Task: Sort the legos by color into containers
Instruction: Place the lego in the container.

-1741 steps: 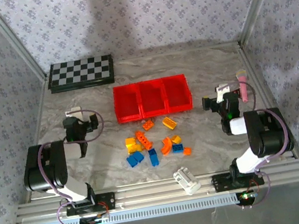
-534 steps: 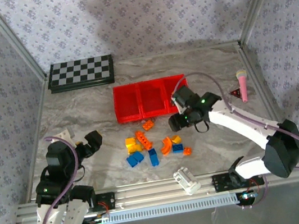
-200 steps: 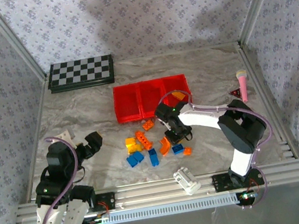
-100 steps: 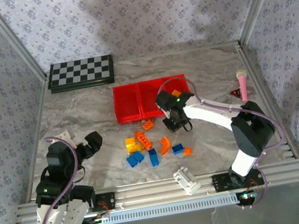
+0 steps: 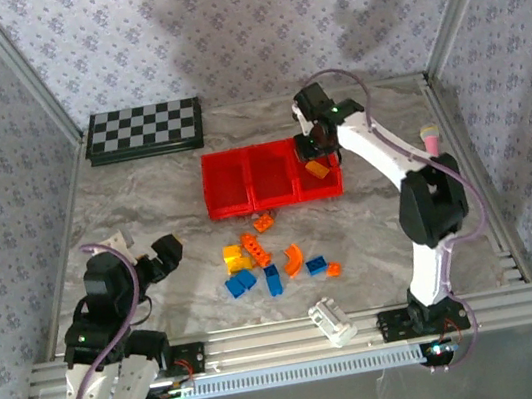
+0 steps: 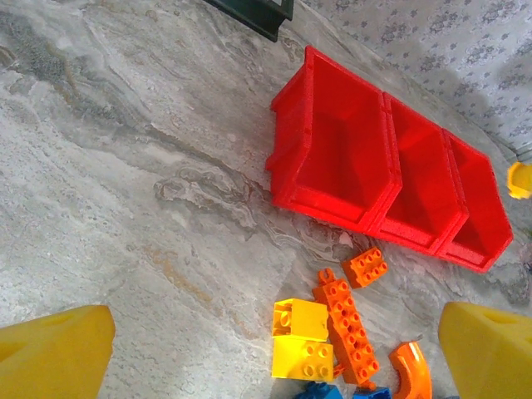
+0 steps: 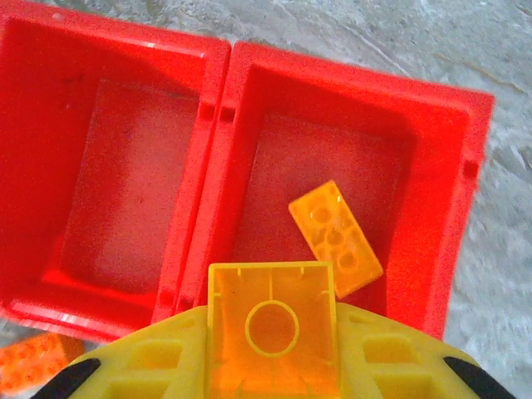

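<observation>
Over the last bin at the right end of the three bright red plastic bins joined in a row, the right arm reaches far out from its base. It is stretched long across the grey marble-look table. The right gripper points down into that bin. Its yellow fingers are closed on a small yellow square plastic brick. The brick is up in the air above the bin, not on the bin floor.

Down on the floor of the same bin lies a flat yellow plastic brick with its hollow underside facing up. It lies a bit crooked.

The left arm is folded up small, close to its base at the near left of the table. The left gripper points toward the bins. Its fingers are spread wide apart and hold nothing.

The loose orange, yellow and blue plastic bricks lie in a bunch on the table, just in front of the bins.
</observation>
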`<action>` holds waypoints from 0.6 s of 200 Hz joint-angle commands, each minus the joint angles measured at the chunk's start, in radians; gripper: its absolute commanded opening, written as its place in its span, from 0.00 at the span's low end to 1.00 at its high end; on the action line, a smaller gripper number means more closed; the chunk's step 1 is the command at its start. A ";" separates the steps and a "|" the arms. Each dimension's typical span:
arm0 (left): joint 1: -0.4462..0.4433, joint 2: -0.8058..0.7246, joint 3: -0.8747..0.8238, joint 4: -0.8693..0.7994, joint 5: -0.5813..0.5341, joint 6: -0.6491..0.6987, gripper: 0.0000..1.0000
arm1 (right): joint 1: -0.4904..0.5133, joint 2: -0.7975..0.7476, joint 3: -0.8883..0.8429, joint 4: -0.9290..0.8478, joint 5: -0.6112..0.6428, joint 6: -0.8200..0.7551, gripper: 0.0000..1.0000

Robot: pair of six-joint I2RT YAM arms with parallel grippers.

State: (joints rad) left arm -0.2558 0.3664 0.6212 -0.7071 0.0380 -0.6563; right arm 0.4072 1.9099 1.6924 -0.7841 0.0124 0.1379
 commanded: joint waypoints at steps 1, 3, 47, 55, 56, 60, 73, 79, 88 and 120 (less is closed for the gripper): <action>-0.006 -0.011 0.001 0.008 0.017 -0.001 1.00 | -0.018 0.086 0.074 -0.066 -0.037 -0.044 0.28; -0.006 -0.011 0.002 0.007 0.017 -0.002 1.00 | -0.018 0.091 0.078 -0.066 -0.038 -0.045 0.28; -0.007 -0.010 -0.006 0.015 0.017 -0.001 1.00 | -0.038 0.134 0.066 -0.043 -0.061 -0.028 0.40; -0.007 -0.009 -0.008 0.020 0.017 -0.001 1.00 | -0.039 0.128 0.053 -0.030 -0.069 -0.026 0.44; -0.007 -0.009 -0.008 0.020 0.017 -0.001 1.00 | -0.039 0.128 0.052 -0.028 -0.069 -0.025 0.44; -0.007 -0.009 -0.009 0.021 0.017 -0.001 1.00 | -0.039 0.124 0.046 -0.020 -0.071 -0.024 0.46; -0.007 -0.006 -0.010 0.021 0.017 0.000 1.00 | -0.039 0.113 0.032 -0.006 -0.084 -0.021 0.49; -0.007 -0.004 -0.009 0.022 0.018 0.000 1.00 | -0.039 0.110 0.032 -0.006 -0.093 -0.021 0.51; -0.007 -0.001 -0.009 0.021 0.018 -0.001 1.00 | -0.039 0.104 0.032 -0.005 -0.095 -0.022 0.52; -0.008 0.022 0.000 0.012 0.043 0.005 1.00 | -0.039 0.068 0.027 -0.005 -0.104 -0.018 0.53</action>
State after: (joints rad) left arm -0.2565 0.3691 0.6155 -0.7063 0.0414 -0.6563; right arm 0.3725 2.0441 1.7302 -0.7856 -0.0677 0.1150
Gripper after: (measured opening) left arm 0.996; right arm 0.528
